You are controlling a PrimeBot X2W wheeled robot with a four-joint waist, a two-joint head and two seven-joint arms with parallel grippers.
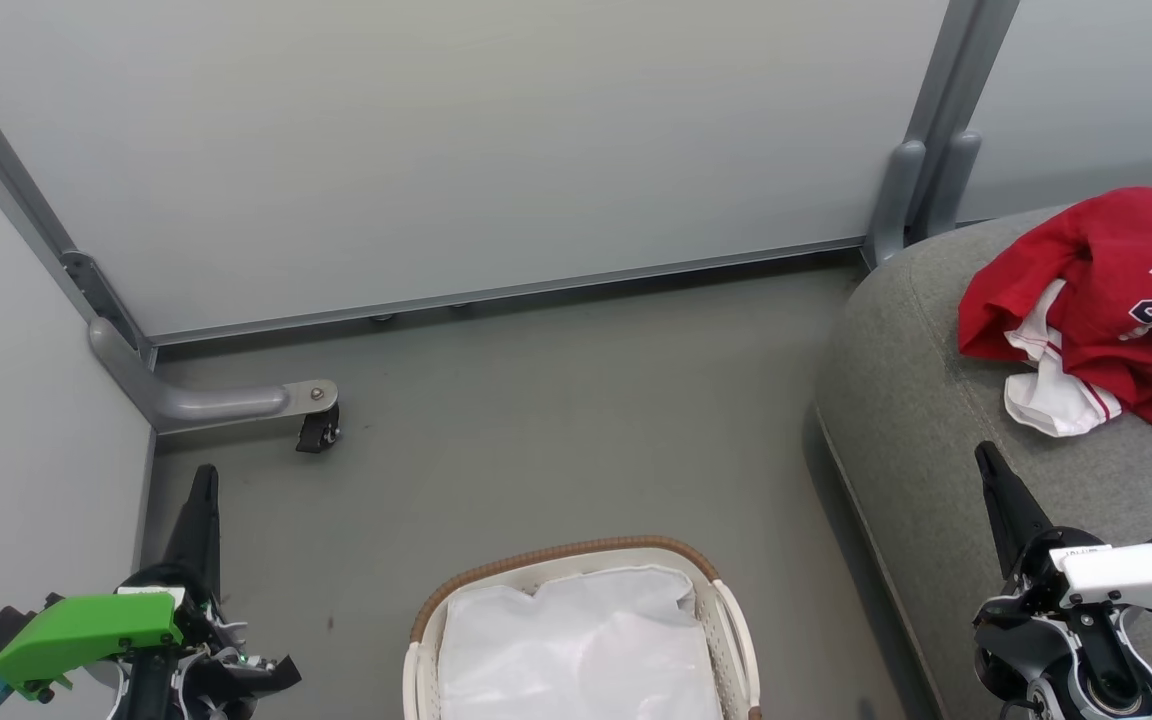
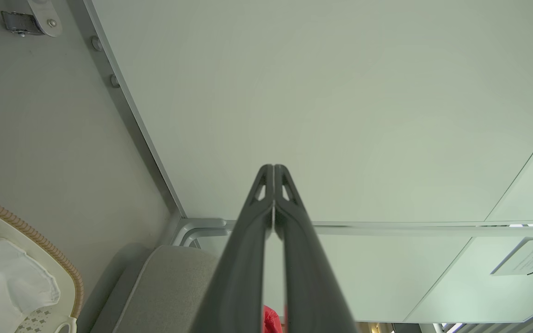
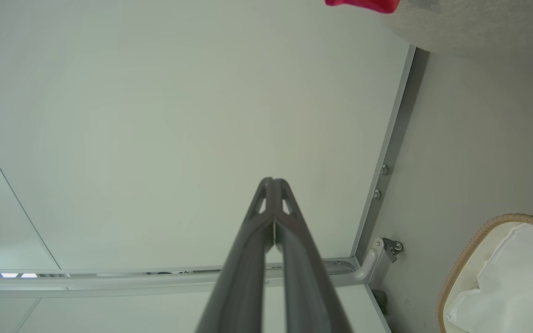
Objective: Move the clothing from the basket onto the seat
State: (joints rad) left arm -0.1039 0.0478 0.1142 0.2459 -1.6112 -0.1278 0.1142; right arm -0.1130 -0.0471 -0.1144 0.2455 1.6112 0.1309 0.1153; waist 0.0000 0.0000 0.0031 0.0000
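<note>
All visible red clothing [image 1: 1106, 300] lies on the grey seat [image 1: 916, 420] at right, the basket [image 1: 576, 552] at bottom centre holds just its liner [image 1: 576, 640], and the left gripper [image 1: 204, 472] and right gripper [image 1: 984, 452] are closed, empty, so the task looks done

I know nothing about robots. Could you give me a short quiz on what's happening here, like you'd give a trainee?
1. True or false: the red clothing lies on the grey seat.
2. What shows inside the basket? A) red shirts B) a white liner C) shoes
3. Fill in: the left gripper and the right gripper are both ____ (open or shut) and hold nothing.

Key: 1 true; 2 B; 3 shut.
</note>
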